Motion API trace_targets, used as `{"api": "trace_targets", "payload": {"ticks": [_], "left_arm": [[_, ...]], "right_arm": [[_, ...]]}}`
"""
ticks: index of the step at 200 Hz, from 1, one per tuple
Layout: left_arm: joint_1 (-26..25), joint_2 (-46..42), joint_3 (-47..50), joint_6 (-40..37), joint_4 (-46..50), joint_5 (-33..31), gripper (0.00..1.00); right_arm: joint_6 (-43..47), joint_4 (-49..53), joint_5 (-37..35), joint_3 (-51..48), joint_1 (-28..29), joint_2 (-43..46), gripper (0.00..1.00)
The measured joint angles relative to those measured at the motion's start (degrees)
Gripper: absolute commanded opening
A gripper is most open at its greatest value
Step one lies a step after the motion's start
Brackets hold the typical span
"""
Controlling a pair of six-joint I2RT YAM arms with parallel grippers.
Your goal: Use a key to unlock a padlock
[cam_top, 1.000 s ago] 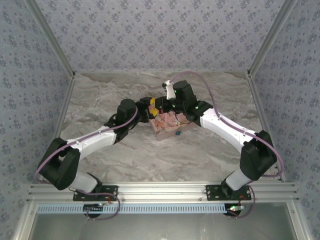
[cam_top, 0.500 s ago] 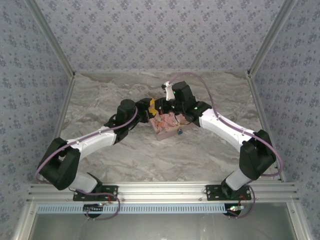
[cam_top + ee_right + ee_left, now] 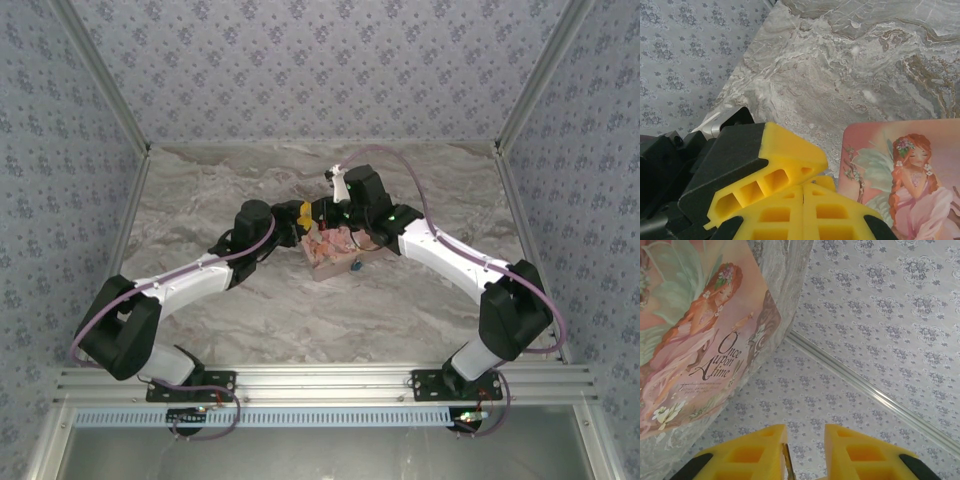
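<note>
Left fingers [image 3: 755, 452]: we see them slightly apart, beside pink box [image 3: 690, 340].
Right fingers [image 3: 835, 215]: we see them pressed together.
Padlock [image 3: 355, 266]: by the box's near edge.

Top view: padlock [image 3: 355, 266] is only a blue speck w/ a silvery bit by the near-right edge of the pink box [image 3: 330, 258]; keyhole & shackle too small to tell. Far part of box is hidden under the two wrists. Left wrist cam: left gripper [image 3: 805, 432] fingers cut off by bottom edge. A thin metal sliver [image 3: 786, 460] btwn them runs out of frame, can't tell what it is. Box cut by top & left edges, small print unreadable. Right wrist cam: right gripper [image 3: 802, 200] cut off at bottom, box cut by right & bottom edges.
</note>
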State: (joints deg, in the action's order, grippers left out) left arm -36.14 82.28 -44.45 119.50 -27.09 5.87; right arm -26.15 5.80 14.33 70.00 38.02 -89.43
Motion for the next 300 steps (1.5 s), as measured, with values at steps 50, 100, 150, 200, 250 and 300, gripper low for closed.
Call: {"api": "trace_targets", "payload": {"ticks": [50,100,150,200,250,300], "left_arm": [[0.00,0.00,0.55,-0.02,0.02,-0.37,0.17],[0.02,0.00,0.74,0.00,0.00,-0.42,0.11],[0.02,0.00,0.79,0.00,0.00,-0.39,0.10],[0.02,0.00,0.79,0.00,-0.02,-0.39,0.09],[0.02,0.00,0.79,-0.02,-0.02,-0.39,0.05],[0.42,0.02,0.52,0.15,0.24,0.07,0.00]], "right_arm": [[-0.42,-0.02,0.00,-0.02,0.00,0.09,0.00],[-0.61,-0.02,0.00,-0.07,-0.02,0.09,0.00],[-1.09,-0.02,-0.20,-0.39,-0.17,0.39,0.00],[-1.49,-0.02,-0.39,-0.66,-0.17,0.68,0.00],[-1.51,0.00,-0.59,-0.85,-0.22,0.83,0.00],[-1.62,-0.52,-0.04,-2.03,-0.70,1.46,0.04]]}}
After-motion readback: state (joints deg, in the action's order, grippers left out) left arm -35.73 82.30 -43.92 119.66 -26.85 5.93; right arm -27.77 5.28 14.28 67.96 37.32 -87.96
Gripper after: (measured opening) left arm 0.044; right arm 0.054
